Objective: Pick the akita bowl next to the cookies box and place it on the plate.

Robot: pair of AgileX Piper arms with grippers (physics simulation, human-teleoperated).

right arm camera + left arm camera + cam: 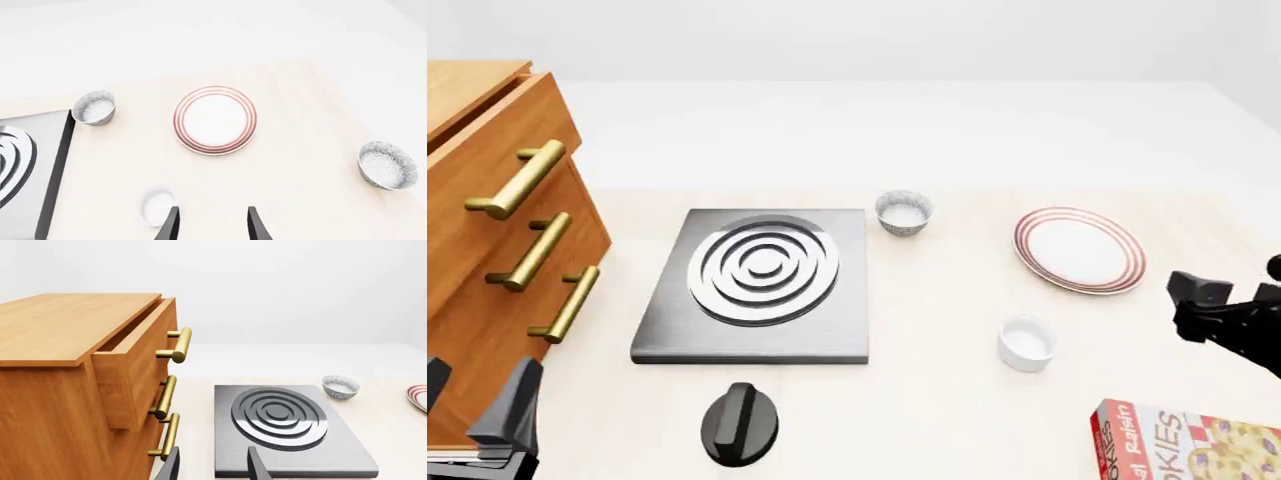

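- Presently, the small grey-and-white speckled akita bowl (387, 171) that the task names shows only in the right wrist view, standing upright on the pale worktop (961, 400), well apart from the round white plate with thin red rings (1080, 249); it is out of the front view.
- The flat red-and-white cookies box (1188, 440) lies at the near right corner of the front view, partly cut off by the edge.
- A second speckled bowl of the same kind (904, 212) stands just beside the far right corner of the grey stove slab with ring burner (761, 283).
- A plain smooth white ramekin (1026, 342) sits between the plate and the cookies box, nearer the arms than the plate.
- A black knob (742, 423) lies near the slab's near edge.
- A wooden drawer cabinet with brass handles (494, 260) fills the left side; its top drawer stands partly open.
- The right gripper (212, 222) hangs over bare worktop near the ramekin, jaws apart and empty.
- The left gripper (212, 465) faces the slab beside the cabinet, jaws apart and empty.
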